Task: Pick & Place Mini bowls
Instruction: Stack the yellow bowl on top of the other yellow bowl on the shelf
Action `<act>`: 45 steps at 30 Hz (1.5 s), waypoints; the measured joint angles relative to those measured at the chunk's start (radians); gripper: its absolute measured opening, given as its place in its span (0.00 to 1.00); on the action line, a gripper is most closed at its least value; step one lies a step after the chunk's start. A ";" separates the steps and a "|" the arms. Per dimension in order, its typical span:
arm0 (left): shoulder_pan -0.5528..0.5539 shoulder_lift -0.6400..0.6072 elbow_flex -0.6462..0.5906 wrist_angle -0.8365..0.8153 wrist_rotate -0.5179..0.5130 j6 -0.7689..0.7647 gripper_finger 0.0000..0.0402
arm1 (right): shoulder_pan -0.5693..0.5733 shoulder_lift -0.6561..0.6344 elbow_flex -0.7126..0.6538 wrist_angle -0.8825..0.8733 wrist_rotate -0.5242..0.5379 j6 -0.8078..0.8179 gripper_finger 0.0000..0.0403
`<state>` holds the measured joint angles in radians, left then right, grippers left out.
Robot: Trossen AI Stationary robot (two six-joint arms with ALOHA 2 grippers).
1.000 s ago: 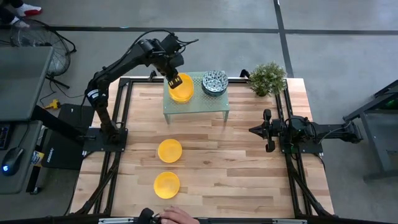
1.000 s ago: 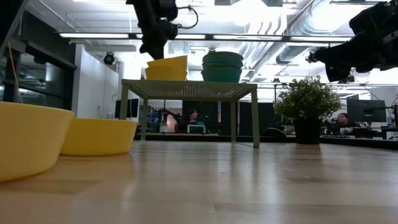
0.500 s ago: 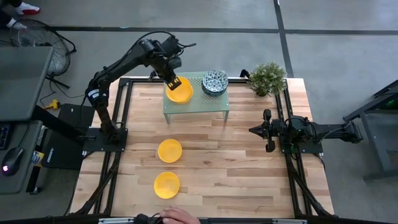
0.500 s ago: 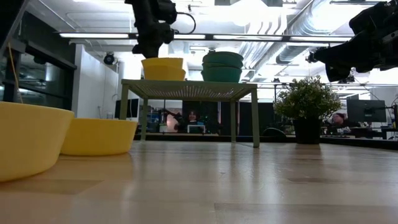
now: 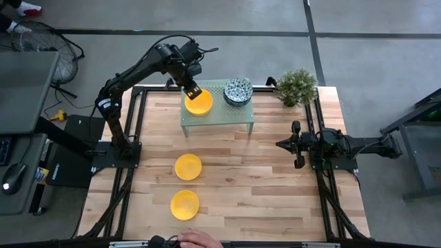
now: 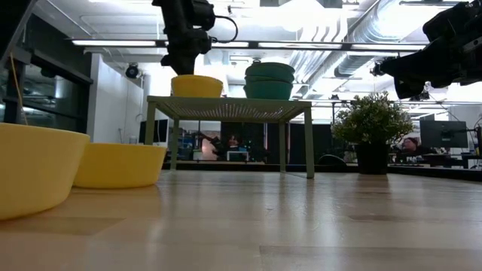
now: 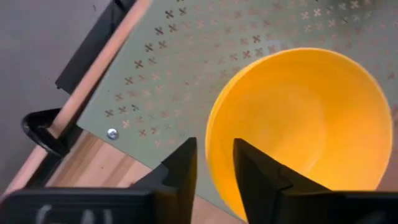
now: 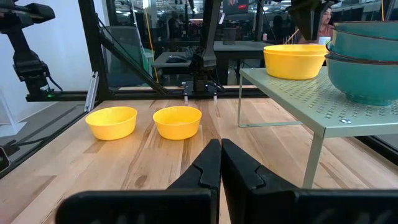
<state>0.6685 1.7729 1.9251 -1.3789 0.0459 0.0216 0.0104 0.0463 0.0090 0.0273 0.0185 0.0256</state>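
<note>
Hidden: patterned stack [image 5: 237, 91] count unclear | left gripper [image 7: 214, 163]: my jaws slightly apart astride rim of yellow bowl [image 7: 298, 118] on rack [image 5: 227, 114], upper centre | right gripper [image 8: 220, 163]: my jaws together, idle, right | two yellow bowls [image 5: 187, 167] on table [image 5: 262, 186], lower centre

Rack [image 5: 217, 117] occupies the desk [image 5: 262, 186] at 12 o'clock; potted plant [image 5: 297, 86] stands at 1 o'clock. Two yellow bowls [image 5: 188, 167] obstruct 7 o'clock. Right hand [image 5: 297, 145] hangs at 3 o'clock. Centre and 5 o'clock surfaces lie open.
</note>
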 joint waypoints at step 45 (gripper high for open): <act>-0.460 -0.350 -0.308 -0.140 -0.138 -0.576 0.32 | 0.000 0.000 0.000 0.002 -0.078 -0.001 0.00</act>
<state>0.2081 1.4226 1.6169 -1.5184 -0.0921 -0.5546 0.0105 0.0464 0.0090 0.0288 -0.0596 0.0245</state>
